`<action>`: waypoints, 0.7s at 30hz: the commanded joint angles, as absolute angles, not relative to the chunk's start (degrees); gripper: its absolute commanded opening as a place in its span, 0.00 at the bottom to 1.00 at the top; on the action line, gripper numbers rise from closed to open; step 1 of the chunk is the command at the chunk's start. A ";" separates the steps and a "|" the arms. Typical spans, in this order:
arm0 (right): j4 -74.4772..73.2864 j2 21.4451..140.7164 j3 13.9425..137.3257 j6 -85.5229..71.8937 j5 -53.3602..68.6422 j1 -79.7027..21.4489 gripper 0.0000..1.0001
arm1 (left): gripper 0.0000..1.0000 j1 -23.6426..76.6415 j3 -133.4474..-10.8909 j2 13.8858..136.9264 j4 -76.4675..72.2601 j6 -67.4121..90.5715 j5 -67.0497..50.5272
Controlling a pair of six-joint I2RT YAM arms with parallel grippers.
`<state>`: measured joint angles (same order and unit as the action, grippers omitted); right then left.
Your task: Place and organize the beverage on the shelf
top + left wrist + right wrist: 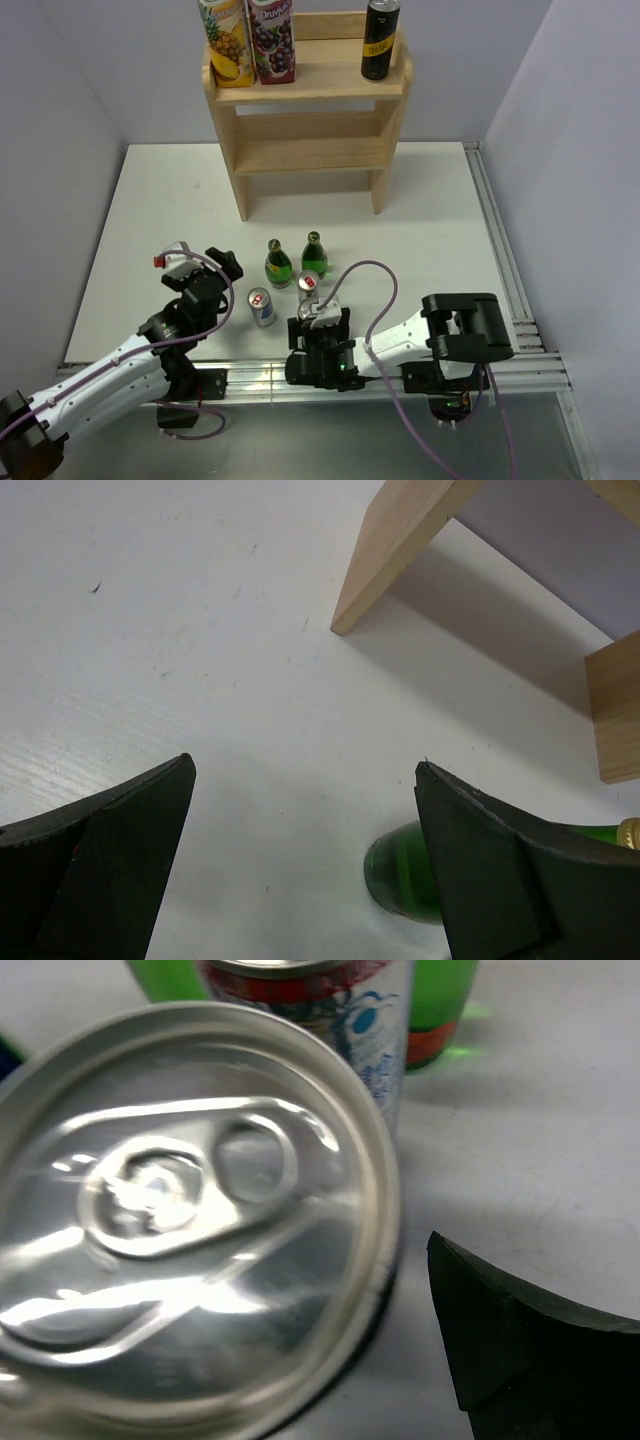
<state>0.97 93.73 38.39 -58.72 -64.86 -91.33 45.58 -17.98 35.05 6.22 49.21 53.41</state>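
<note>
The wooden shelf [305, 85] stands at the far middle. Its top tier holds two juice cartons [250, 40] and a black can [379, 40]. Two green bottles [278, 266] [314, 254] and two cans [261, 306] [309, 285] stand on the table in front of it. My right gripper [316, 328] is open low at the side of a third silver can [190, 1230]. One of its fingers [510, 1350] shows beside the can, apart from it. My left gripper [302, 765] is open and empty above bare table, with a green bottle [400, 875] by its right finger.
The shelf's legs [395, 555] show ahead in the left wrist view. Grey walls close in the left and right sides. A metal rail [500, 250] runs along the table's right edge, and another along the near edge.
</note>
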 commanded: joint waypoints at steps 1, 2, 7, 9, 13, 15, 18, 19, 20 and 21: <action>-7.79 97.02 41.83 -72.31 -75.58 -91.06 0.99 | 0.99 45.44 -18.19 35.59 3.61 48.60 52.91; -10.08 97.90 43.14 -74.51 -76.63 -90.88 0.99 | 0.99 45.44 -18.28 35.86 3.43 48.52 52.74; -19.07 102.83 47.45 -82.53 -77.87 -89.83 0.99 | 0.99 45.53 -18.72 37.26 3.52 48.69 52.91; -17.68 103.09 47.46 -81.40 -77.70 -89.39 0.99 | 0.99 45.53 -18.72 37.09 3.51 48.69 52.91; -6.38 100.99 43.87 -72.00 -75.86 -88.77 0.92 | 0.99 45.44 -18.46 36.04 3.78 48.87 53.00; -3.96 100.11 42.19 -69.71 -75.41 -88.16 0.78 | 0.99 45.44 -18.28 35.51 3.96 48.95 53.09; -4.30 100.37 42.63 -69.43 -75.06 -87.80 0.62 | 0.99 45.44 -18.10 35.16 3.95 48.95 53.00; -4.48 100.55 43.24 -69.00 -74.88 -87.72 0.58 | 0.99 45.44 -18.11 35.16 4.04 48.87 53.00; -4.48 100.72 43.42 -68.82 -74.45 -87.71 0.55 | 0.99 45.44 -18.11 35.16 4.04 48.95 53.00; -4.48 101.16 43.59 -68.38 -74.27 -87.63 0.45 | 0.99 45.44 -18.19 35.50 4.13 49.04 53.09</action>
